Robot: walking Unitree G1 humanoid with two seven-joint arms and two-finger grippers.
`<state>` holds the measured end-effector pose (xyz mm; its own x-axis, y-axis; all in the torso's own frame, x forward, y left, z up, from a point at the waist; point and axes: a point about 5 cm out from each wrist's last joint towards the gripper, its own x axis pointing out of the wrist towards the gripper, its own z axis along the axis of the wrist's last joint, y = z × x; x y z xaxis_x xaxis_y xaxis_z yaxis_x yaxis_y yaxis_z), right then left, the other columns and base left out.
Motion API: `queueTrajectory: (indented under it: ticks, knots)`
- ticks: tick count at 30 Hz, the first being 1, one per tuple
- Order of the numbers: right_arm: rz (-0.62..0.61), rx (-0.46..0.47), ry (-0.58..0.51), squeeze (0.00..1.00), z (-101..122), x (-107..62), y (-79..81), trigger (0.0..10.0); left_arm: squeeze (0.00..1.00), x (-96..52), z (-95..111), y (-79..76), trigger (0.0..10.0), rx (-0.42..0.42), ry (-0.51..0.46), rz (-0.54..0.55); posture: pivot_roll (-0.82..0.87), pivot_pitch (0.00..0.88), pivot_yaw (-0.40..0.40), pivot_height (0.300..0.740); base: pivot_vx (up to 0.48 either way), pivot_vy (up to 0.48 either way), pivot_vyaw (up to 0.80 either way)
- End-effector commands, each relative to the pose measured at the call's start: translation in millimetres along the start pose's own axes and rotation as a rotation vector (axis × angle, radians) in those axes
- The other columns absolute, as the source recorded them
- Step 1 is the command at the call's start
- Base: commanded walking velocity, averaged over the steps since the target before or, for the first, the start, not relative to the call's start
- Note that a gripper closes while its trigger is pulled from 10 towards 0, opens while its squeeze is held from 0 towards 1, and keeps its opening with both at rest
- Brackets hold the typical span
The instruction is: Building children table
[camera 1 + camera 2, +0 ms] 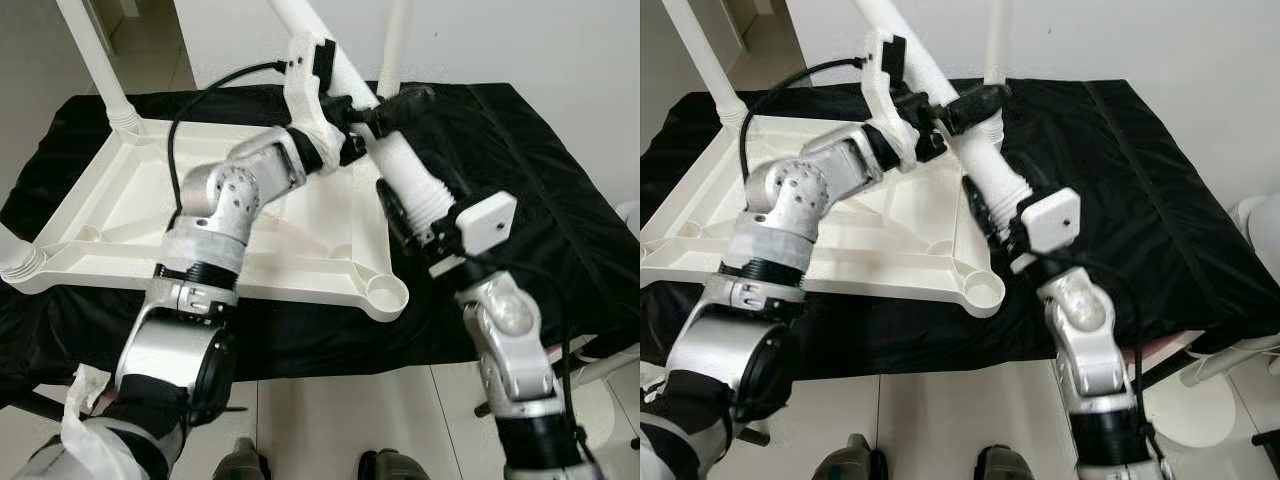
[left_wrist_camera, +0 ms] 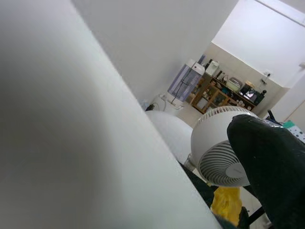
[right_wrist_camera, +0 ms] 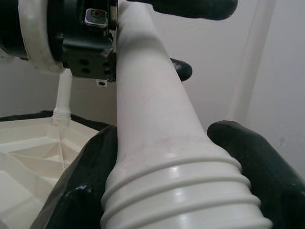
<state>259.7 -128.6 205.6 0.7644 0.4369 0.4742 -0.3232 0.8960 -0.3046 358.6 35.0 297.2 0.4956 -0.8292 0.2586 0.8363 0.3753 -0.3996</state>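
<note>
Upside-down tabletop (image 1: pixel 90 225) lies left of centre on black cloth (image 1: pixel 520 180); three legs stand fitted. Fourth leg (image 1: pixel 400 160), centre frame, pinched by left gripper (image 1: pixel 375 115) and right gripper (image 1: pixel 405 215) (threaded end low), near corner socket (image 1: pixel 385 293) unfilled.

Bright, even light; close surfaces blurred

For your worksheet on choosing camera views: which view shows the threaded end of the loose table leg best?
The right wrist view: the threaded end of the table leg sits close and sharp between the right gripper fingers. Both eye views show it small, partly hidden by that gripper. The left wrist view shows blurred smooth shaft beside the left gripper's finger.
</note>
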Motion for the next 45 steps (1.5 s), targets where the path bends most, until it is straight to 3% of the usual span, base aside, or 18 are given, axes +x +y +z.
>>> queueTrajectory:
  ticks: [1, 6, 8, 13, 15, 17, 18, 19, 21, 33, 36, 37, 39, 40, 45]
  knots:
    - [-0.017, -0.020, 0.016, 0.00, -2, -9.5, 11.9, 10.0, 0.00, -4.6, 13, -9.1, 10.0, 0.005, 0.000, -0.254, -0.03, 0.000, 0.052, 0.740, 0.000, 0.000, 0.00]
    - [-0.055, -0.050, 0.029, 0.00, -3, -19.2, 22.5, 10.0, 0.00, -7.4, 21, -1.3, 10.0, -0.026, -0.003, -0.212, -0.03, 0.000, 0.053, 0.740, 0.000, 0.000, 0.00]
    - [-0.121, -0.060, 0.030, 0.00, -3, -24.4, 22.5, 10.0, 0.00, -10.0, 29, 10.8, 10.0, -0.070, 0.014, -0.134, -0.03, 0.000, 0.050, 0.740, 0.000, 0.000, 0.00]
    - [-0.132, -0.062, 0.034, 0.00, -2, -26.4, 22.8, 10.0, 0.00, -10.2, 30, 20.4, 10.0, -0.085, 0.040, -0.058, -0.02, 0.000, 0.047, 0.740, 0.000, 0.000, 0.00]
    - [-0.134, -0.089, 0.042, 0.00, -2, -30.1, 20.3, 10.0, 0.00, -11.6, 27, 33.2, 10.0, -0.111, 0.076, 0.053, -0.02, 0.000, 0.043, 0.740, 0.000, 0.000, 0.00]
    - [-0.135, -0.098, 0.045, 0.00, -2, -31.2, 20.1, 10.0, 0.00, -12.2, 27, 35.9, 10.0, -0.120, 0.079, 0.075, -0.02, 0.000, 0.043, 0.740, 0.000, 0.000, 0.00]
    - [-0.136, -0.099, 0.049, 0.00, -2, -32.6, 19.5, 10.0, 0.00, -12.7, 27, 36.7, 7.8, -0.116, 0.086, 0.076, -0.02, 0.000, 0.037, 0.740, 0.000, 0.000, 0.00]
    - [-0.136, -0.099, 0.049, 0.00, -2, -32.6, 19.5, 10.0, 0.00, -12.7, 27, 36.7, 7.8, -0.116, 0.086, 0.076, -0.02, 0.000, 0.037, 0.740, 0.000, 0.000, 0.00]
    - [-0.138, -0.108, 0.049, 0.00, -3, -32.8, 19.5, 10.0, 0.00, -13.0, 27, 36.0, 0.0, -0.124, 0.080, 0.062, -0.02, 0.000, 0.037, 0.740, 0.000, 0.000, 0.00]
    - [-0.123, -0.119, 0.053, 0.00, -4, -32.6, 19.0, 10.0, 0.00, -9.8, 30, 38.4, 0.0, -0.156, 0.062, 0.065, -0.02, 0.000, 0.017, 0.740, 0.000, 0.000, 0.00]
    - [-0.125, -0.082, 0.062, 0.00, -5, -33.5, 19.0, 10.0, 0.00, -9.4, 30, 38.5, 0.0, -0.161, 0.056, 0.068, -0.03, 0.000, 0.012, 0.740, 0.000, 0.000, 0.00]
    - [-0.138, -0.061, 0.063, 1.00, -5, -34.3, 17.9, 10.0, 0.00, -9.4, 30, 39.0, 0.0, -0.164, 0.052, 0.072, -0.03, 0.000, 0.010, 0.740, 0.000, 0.000, 0.00]
    - [-0.138, -0.061, 0.063, 1.00, -5, -34.3, 17.9, 10.0, 0.00, -9.4, 30, 39.0, 0.0, -0.164, 0.052, 0.072, -0.03, 0.000, 0.010, 0.740, 0.000, 0.000, 0.00]
    - [-0.182, -0.005, 0.064, 1.00, -4, -34.9, 13.0, 10.0, 0.00, -9.8, 32, 40.6, 10.0, -0.171, 0.043, 0.091, -0.03, 0.000, 0.007, 0.740, 0.000, 0.000, 0.00]
    - [-0.227, 0.110, 0.059, 1.00, -4, -32.6, 7.7, 10.0, 0.00, -10.5, 38, 43.6, 10.0, -0.121, 0.021, 0.129, -0.02, 0.000, 0.013, 0.740, 0.000, 0.000, 0.00]
